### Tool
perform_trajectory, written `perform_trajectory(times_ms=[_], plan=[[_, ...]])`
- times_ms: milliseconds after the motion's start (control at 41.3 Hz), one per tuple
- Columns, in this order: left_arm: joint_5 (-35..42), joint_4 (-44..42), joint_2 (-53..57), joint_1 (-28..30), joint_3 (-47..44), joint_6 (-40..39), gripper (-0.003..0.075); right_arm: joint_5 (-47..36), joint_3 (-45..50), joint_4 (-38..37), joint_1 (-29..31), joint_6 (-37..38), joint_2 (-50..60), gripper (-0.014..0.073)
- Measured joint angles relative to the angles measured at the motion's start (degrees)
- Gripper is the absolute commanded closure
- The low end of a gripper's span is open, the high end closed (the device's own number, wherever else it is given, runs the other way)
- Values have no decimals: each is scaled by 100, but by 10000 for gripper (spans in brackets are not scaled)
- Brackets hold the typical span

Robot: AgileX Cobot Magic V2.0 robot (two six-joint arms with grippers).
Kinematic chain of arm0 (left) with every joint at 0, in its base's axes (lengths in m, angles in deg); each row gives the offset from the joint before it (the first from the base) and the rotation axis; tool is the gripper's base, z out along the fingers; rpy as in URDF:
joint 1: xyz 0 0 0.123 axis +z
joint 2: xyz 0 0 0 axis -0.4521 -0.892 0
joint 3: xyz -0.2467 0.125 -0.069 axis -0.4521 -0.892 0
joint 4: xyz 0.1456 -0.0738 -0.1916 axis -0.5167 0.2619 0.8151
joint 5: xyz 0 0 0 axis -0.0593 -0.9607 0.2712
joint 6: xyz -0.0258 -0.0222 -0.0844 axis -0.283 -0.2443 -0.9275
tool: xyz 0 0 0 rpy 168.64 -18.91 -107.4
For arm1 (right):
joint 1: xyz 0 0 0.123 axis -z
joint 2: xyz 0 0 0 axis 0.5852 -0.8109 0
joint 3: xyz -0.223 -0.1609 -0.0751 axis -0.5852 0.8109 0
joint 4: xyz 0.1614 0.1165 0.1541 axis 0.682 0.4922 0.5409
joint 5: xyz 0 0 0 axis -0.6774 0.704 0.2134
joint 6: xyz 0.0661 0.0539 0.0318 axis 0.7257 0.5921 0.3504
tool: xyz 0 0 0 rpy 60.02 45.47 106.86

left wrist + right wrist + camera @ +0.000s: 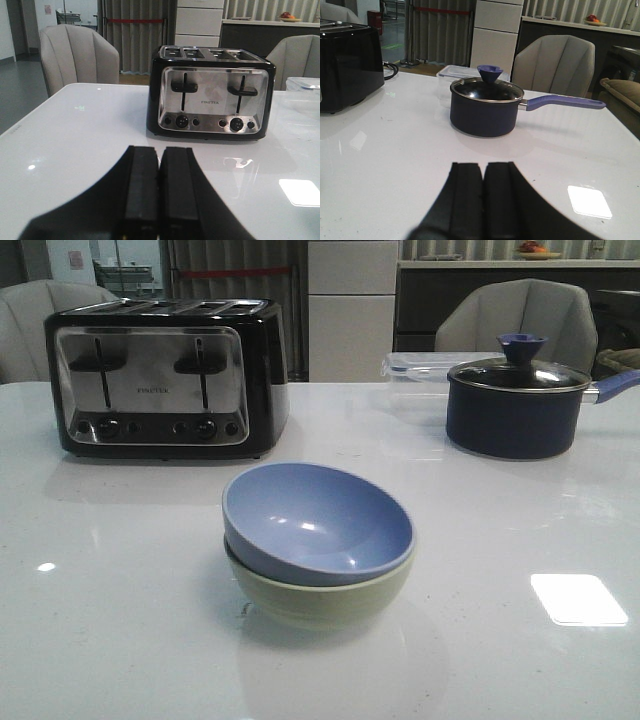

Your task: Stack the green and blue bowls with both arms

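In the front view the periwinkle blue bowl (315, 525) sits nested, slightly tilted, inside the pale sage green bowl (320, 595) at the middle of the white table (110, 620). Neither arm shows in the front view. In the left wrist view my left gripper (160, 150) is shut and empty, well above the table and facing the toaster (212, 95). In the right wrist view my right gripper (483, 165) is shut and empty, facing the dark navy pot (485, 107). The bowls are out of both wrist views.
A black and steel toaster (165, 375) stands at the back left. A dark navy lidded pot (515, 400) with a blue handle stands at the back right, a clear plastic box (415, 375) behind it. Grey chairs (515, 315) stand beyond the table.
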State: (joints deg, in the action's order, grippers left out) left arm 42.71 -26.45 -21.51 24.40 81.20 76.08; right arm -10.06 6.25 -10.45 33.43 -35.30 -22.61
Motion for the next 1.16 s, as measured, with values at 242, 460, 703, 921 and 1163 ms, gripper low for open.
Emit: perform_trajectory(times_ms=[242,460,703,921,1163], plan=[[0,0,0,0,0,0,627,0,0,0,24,0,13,538],[0,0,0,0,0,0,627,-100,0,-106,24,590,21,538],[0,0,0,0,0,0,627,-123,0,-173,24,834,21,538],[0,0,0,0,0,0,627,-123,0,-187,24,844,21,538],[0,0,0,0,0,0,627,-123,0,-196,24,844,21,538]])
